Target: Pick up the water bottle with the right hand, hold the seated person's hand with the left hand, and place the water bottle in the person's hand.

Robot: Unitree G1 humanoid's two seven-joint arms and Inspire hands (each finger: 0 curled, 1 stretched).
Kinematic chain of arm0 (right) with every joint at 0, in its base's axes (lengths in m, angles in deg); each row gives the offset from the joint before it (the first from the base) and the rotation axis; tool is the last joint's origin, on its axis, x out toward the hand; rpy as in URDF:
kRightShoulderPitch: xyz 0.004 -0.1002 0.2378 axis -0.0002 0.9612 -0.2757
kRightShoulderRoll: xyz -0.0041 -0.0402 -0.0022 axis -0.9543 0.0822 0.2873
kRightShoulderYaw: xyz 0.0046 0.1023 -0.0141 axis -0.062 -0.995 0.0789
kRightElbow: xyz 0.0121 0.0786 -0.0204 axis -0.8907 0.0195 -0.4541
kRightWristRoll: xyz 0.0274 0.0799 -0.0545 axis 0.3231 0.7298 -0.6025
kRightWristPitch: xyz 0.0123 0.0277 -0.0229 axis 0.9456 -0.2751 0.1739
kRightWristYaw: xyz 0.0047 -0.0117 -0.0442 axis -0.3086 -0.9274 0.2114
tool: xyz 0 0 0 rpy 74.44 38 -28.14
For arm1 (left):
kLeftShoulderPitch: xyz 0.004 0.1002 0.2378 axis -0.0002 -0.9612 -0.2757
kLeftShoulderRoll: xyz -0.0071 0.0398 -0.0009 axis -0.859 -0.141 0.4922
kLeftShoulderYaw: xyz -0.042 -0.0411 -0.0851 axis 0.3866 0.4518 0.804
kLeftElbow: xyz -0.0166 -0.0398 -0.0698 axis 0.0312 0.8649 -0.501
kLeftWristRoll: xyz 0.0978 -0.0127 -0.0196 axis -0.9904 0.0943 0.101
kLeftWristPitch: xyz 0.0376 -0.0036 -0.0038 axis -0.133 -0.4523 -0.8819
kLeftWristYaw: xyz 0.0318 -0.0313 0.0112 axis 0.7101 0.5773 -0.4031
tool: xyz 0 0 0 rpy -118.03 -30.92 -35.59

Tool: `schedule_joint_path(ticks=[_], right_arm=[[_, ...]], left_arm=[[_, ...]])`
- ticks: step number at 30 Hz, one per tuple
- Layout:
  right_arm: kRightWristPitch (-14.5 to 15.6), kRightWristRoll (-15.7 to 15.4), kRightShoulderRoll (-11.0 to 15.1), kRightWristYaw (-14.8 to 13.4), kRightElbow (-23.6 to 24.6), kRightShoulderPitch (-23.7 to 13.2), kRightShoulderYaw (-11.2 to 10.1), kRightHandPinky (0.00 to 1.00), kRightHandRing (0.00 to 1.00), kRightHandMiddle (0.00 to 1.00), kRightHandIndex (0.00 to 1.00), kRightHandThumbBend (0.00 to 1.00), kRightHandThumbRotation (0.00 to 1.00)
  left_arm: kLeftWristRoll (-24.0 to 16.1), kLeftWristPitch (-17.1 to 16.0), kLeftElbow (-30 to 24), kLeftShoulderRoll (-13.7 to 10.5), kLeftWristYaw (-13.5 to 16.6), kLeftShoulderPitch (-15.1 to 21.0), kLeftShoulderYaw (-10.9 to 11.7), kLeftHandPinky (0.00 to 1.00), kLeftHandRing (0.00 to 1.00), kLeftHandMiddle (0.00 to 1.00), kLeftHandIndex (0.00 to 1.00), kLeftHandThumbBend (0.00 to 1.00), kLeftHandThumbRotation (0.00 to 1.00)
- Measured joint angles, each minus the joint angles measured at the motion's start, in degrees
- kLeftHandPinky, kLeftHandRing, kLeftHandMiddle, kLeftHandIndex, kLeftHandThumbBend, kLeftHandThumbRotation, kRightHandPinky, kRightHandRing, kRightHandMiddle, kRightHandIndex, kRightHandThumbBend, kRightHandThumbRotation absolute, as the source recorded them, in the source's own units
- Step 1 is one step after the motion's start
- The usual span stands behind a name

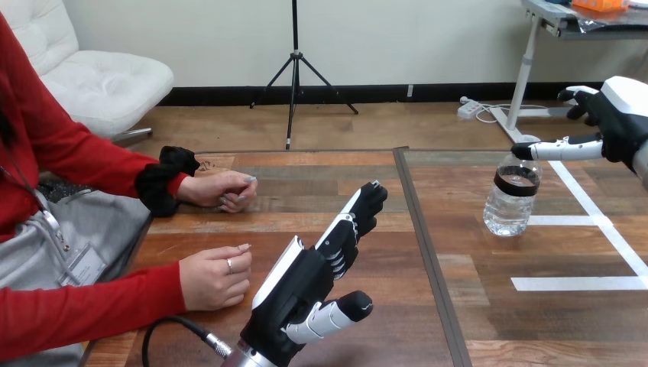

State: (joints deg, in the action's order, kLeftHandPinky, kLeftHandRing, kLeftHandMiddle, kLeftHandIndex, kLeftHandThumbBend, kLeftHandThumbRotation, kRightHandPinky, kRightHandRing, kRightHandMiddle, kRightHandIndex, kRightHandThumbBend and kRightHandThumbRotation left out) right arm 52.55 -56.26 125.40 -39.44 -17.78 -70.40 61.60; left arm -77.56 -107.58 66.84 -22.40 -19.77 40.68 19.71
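Spanning the lower view, a wooden table of mixed brown planks is shown, divided by 1 dark seam that runs from the far edge toward the near edge. To the right of the seam, white tape lines are laid on the surface: 1 long diagonal strip crossed by 2 shorter horizontal strips.

The water bottle, clear with a dark band round its upper part, is stood upright on the table, right of the seam and just left of the diagonal strip. The right hand is held in the air at the view's right edge, above and to the right of the bottle. It is unclenched: 1 digit is stretched straight toward the bottle's top, and nothing is grasped. Whether the fingertip touches the cap cannot be told.

The left hand is raised over the table left of the seam, well apart from the bottle. Its fingers are extended straight toward the far right, the thumb is spread out, and nothing is gripped.

2 hands of the seated person are rested on the table at the view's left: the person's farther hand near the far edge, and the person's nearer hand just beside the left hand, loosely curled and apart from it.
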Motion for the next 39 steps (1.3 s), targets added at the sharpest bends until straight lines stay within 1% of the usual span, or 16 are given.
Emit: schedule_joint_path(ticks=[4,15,24,28,39], right_arm=[[0.07,0.01,0.00,0.44,-0.19,-0.14,0.22,0.63,0.84,0.85,0.90,1.00,0.63],[0.07,0.01,-0.01,0.44,-0.27,-0.19,0.55,0.64,0.84,0.84,0.89,1.00,0.61],[0.02,0.00,-0.06,0.44,-0.30,-0.20,1.01,0.64,0.83,0.85,0.88,1.00,0.61],[-0.01,-0.01,-0.17,0.44,-0.33,-0.21,1.52,0.66,0.83,0.85,0.88,1.00,0.62],[-0.14,-0.01,-1.22,0.44,-0.71,-0.22,2.15,0.67,0.84,0.85,0.88,1.00,0.62]], left_arm=[[0.23,0.00,-0.23,0.00,0.00,-0.45,-0.03,1.00,1.00,1.00,1.00,1.00,0.80],[1.13,-0.04,-0.55,-0.02,0.00,-1.11,-0.10,1.00,1.00,1.00,1.00,1.00,0.79],[1.22,-0.03,-1.88,-0.05,0.00,-1.60,-0.29,1.00,1.00,1.00,1.00,1.00,0.79],[1.25,-0.03,-2.48,-0.07,0.00,-1.88,-0.40,1.00,1.00,1.00,1.00,1.00,0.79],[1.72,0.02,-3.01,-0.11,0.00,-2.67,-0.77,1.00,1.00,1.00,1.00,1.00,0.79]])
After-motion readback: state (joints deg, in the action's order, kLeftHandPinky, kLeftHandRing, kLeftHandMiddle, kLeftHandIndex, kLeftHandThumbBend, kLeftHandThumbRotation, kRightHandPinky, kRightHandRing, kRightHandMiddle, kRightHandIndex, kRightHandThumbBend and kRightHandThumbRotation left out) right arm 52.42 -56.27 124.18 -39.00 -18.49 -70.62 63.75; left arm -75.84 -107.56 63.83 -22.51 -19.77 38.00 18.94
